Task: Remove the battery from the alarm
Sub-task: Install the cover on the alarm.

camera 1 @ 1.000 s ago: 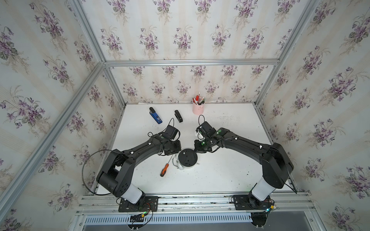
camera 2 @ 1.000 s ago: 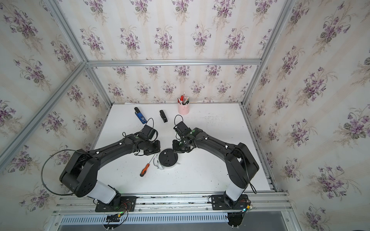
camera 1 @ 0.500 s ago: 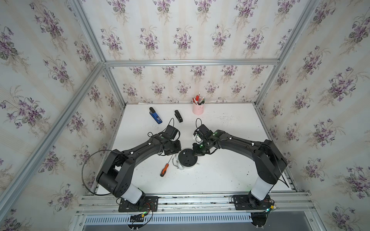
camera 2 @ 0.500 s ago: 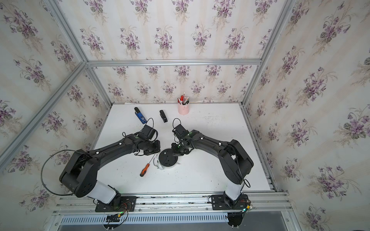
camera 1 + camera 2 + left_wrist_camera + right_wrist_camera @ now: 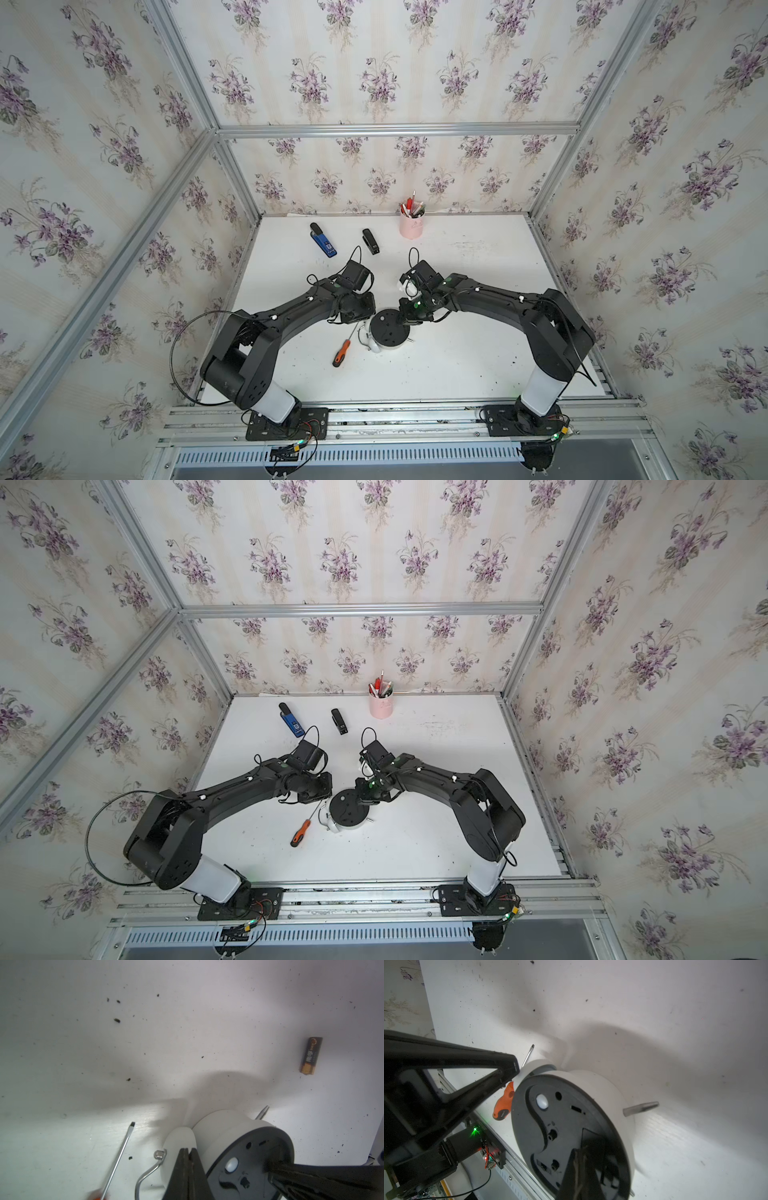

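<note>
A: Okay, where's the battery (image 5: pixel 311 1055)?
B: Flat on your bench (image 5: pixel 187 1022), apart from the alarm (image 5: pixel 388 328); left end effector (image 5: pixel 188 1159) pinched closed by its white side, right end effector (image 5: pixel 580 1153) closed over its black back.

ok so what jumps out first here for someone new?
The alarm lies in the middle of the table, black back up, with both shut grippers at it: the left gripper by its side, the right gripper on its back. In the left wrist view the battery lies loose on the table, apart from the alarm. An orange-handled screwdriver lies just beside the alarm.
</note>
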You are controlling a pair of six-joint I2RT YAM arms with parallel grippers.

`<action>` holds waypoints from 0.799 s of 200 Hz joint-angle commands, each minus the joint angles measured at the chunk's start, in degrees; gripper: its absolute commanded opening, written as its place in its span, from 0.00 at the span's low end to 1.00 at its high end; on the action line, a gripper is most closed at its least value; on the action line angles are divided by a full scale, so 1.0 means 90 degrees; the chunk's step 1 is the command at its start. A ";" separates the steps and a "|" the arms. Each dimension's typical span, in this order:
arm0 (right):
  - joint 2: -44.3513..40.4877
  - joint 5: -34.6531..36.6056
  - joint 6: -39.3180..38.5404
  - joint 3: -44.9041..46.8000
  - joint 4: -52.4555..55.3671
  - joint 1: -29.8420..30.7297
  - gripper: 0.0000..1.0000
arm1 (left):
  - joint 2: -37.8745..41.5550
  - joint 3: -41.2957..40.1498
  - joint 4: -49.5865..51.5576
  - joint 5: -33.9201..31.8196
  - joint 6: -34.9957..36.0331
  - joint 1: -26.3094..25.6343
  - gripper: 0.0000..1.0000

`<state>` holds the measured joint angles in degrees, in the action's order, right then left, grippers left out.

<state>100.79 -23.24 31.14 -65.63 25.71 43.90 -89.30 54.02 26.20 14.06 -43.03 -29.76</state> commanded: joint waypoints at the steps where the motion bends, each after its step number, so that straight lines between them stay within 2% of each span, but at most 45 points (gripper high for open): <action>1: -0.0267 0.0047 0.0018 -0.0229 0.0147 -0.0008 0.00 | 0.0061 0.0071 0.0106 -0.0054 0.0045 -0.0004 0.07; 50: -0.0519 -0.0091 0.0003 -0.0275 0.0211 -0.0048 0.00 | 0.0210 0.0115 0.0016 -0.0010 -0.0014 0.0000 0.12; 70: -0.0447 0.0018 0.0055 0.0021 0.0127 -0.0079 0.00 | 0.0247 0.0128 0.0056 -0.0022 -0.0032 -0.0004 0.19; 83: -0.0575 0.0038 0.0181 0.0223 -0.0029 -0.0141 0.00 | 0.0317 0.0127 0.0115 -0.0066 -0.0044 -0.0003 0.29; 105: -0.1172 -0.0076 0.0553 0.0664 -0.0431 -0.0343 0.37 | 0.0555 0.0044 0.0118 -0.0195 -0.0082 0.0006 0.43; 118: -0.1598 -0.0323 0.0955 0.1122 -0.0881 -0.0490 0.50 | 0.0604 -0.0048 -0.0080 -0.0138 -0.0088 0.0034 0.50; 136: -0.2026 -0.0694 0.1538 0.1932 -0.1880 -0.0552 0.57 | 0.0538 -0.0271 -0.0709 0.0341 -0.0234 0.0147 0.54; 139: -0.2059 -0.0680 0.1563 0.2031 -0.1945 -0.0560 0.58 | 0.0529 -0.0287 -0.0789 0.0417 -0.0257 0.0159 0.58; 160: -0.2151 -0.0916 0.1726 0.2613 -0.2560 -0.0730 0.59 | 0.0549 -0.0471 -0.1138 0.0838 -0.0409 0.0172 0.65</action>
<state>82.52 -27.57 41.98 -46.35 13.30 38.50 -84.58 51.09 21.96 16.27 -44.97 -28.32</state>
